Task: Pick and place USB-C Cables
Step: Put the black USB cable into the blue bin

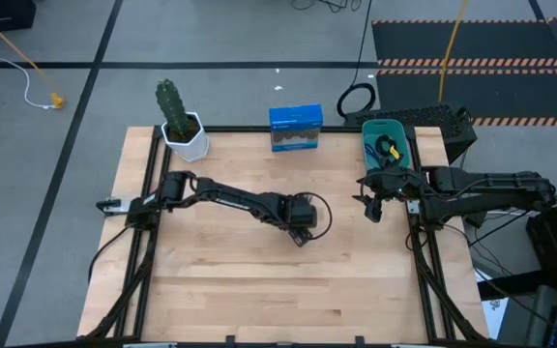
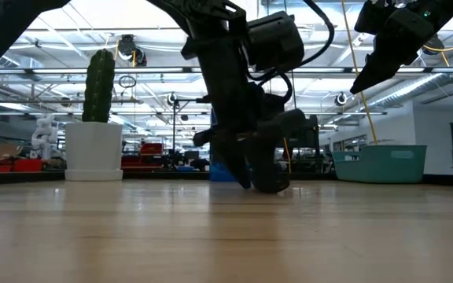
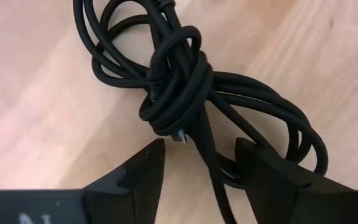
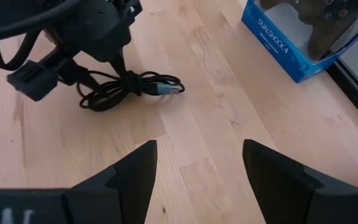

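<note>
Blue box beyond bundled black cable.

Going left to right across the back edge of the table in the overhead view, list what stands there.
Cactus in a white pot → blue box → teal bin.

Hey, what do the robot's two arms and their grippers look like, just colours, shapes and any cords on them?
Both arms are dark, jointed links with black cords looping along them. The left gripper ends in two matte black, wedge-shaped fingers tapering to points. The right gripper has the same black pointed fingers. Faint pale lettering shows on each wrist body, unreadable.
</note>
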Controlling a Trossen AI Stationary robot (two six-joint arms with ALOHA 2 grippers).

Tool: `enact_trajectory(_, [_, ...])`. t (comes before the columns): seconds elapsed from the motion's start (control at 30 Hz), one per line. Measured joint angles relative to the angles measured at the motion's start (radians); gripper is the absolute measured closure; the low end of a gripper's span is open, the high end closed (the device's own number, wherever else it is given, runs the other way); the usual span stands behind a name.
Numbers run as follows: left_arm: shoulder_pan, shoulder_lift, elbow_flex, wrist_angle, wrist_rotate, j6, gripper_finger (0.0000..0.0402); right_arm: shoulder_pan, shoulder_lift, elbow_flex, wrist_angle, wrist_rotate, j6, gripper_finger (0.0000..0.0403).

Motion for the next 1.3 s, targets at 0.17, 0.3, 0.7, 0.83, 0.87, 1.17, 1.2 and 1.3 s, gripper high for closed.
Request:
enact_trajectory(0.17, [0.010,0.000,0.000,0.017,-0.015,0.044,0.0259,0.000,0.000,0.000,0.000,0.000,0.000,0.0172])
enact_trajectory(0.3, [0.016,0.000,0.000,0.017,-0.014,0.074,0.0318,0.000,0.000,0.000,0.000,0.000,0.000,0.0172])
enact_trajectory(0.7, [0.026,0.000,0.025,0.027,0.022,0.161,0.0379,0.000,0.000,0.000,0.000,0.000,0.001,0.0172])
enact_trajectory(0.83, [0.025,-0.003,0.055,0.000,0.023,0.208,0.0392,0.000,0.000,0.000,0.001,0.000,0.001,0.0172])
enact_trajectory(0.87, [0.025,-0.003,0.065,-0.007,0.023,0.220,0.0391,0.000,0.000,0.000,0.003,0.000,0.001,0.0172])
enact_trajectory(1.17, [0.025,-0.007,0.241,-0.175,0.023,0.387,0.0392,0.000,0.000,0.000,0.029,0.000,0.002,0.0172])
enact_trajectory(1.2, [0.025,-0.007,0.268,-0.203,0.023,0.410,0.0392,0.000,0.001,0.000,0.036,0.000,0.002,0.0172])
enact_trajectory(1.3, [0.021,-0.010,0.339,-0.287,-0.008,0.497,0.0384,0.000,0.002,-0.033,0.110,-0.006,0.002,0.0172])
